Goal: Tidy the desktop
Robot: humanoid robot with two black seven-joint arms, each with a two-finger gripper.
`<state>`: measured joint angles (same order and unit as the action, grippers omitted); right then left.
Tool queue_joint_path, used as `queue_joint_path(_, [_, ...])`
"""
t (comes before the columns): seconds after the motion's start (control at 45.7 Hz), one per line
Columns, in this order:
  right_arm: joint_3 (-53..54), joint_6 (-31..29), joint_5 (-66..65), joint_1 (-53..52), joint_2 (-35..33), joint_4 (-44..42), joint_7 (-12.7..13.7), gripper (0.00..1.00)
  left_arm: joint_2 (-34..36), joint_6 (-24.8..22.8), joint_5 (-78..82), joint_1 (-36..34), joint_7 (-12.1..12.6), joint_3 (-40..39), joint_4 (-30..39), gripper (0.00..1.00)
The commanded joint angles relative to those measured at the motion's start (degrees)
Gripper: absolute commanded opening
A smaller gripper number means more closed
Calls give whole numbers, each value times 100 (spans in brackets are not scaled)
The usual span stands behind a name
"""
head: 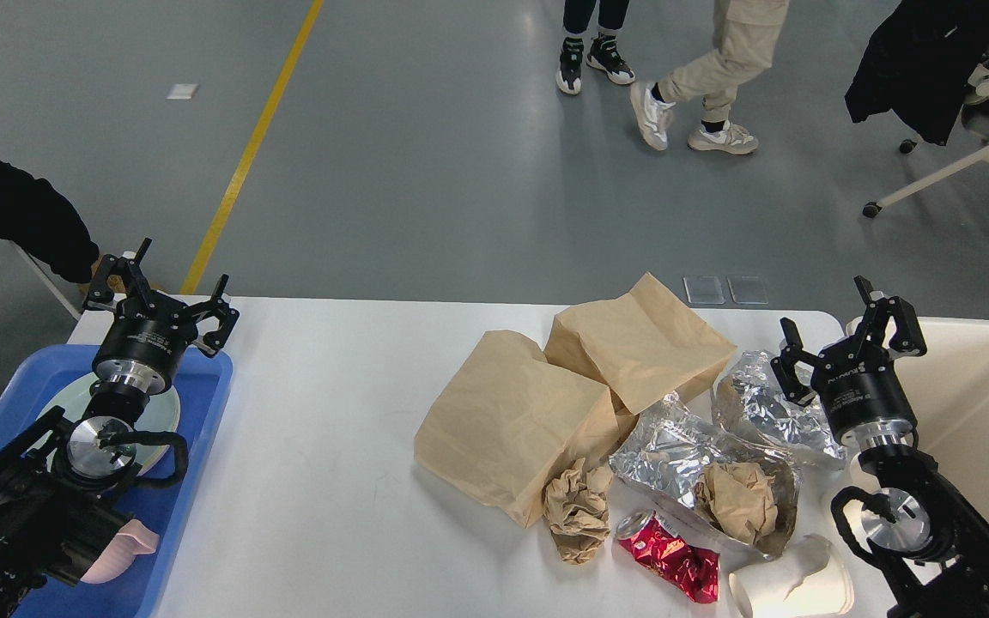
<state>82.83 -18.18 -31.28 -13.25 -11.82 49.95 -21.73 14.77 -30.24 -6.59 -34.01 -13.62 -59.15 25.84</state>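
Brown paper bags (546,403) lie on the desktop (331,446) near the open right tool (848,336).

White desktop (331,481), blue tray (203,403), red can (670,558).

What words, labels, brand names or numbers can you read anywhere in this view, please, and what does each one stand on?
None can be read for certain.
White print on the body of the right pincer: too small and blurred to read.
White print on the body of the left pincer: also too small to read.
Crushed red can on the desktop: no legible lettering.
Brown paper bags, foil and paper cup: no print visible.
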Motion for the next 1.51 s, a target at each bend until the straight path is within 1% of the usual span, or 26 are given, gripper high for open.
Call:
queue_joint_path(0.0, [-4, 8, 43, -19, 30, -3, 2, 100, 0, 0, 0, 0, 0, 0, 0, 96])
queue_joint_path(1.488, [-13, 17, 131, -98, -5, -38, 2, 100, 0, 0, 0, 0, 0, 0, 0, 96])
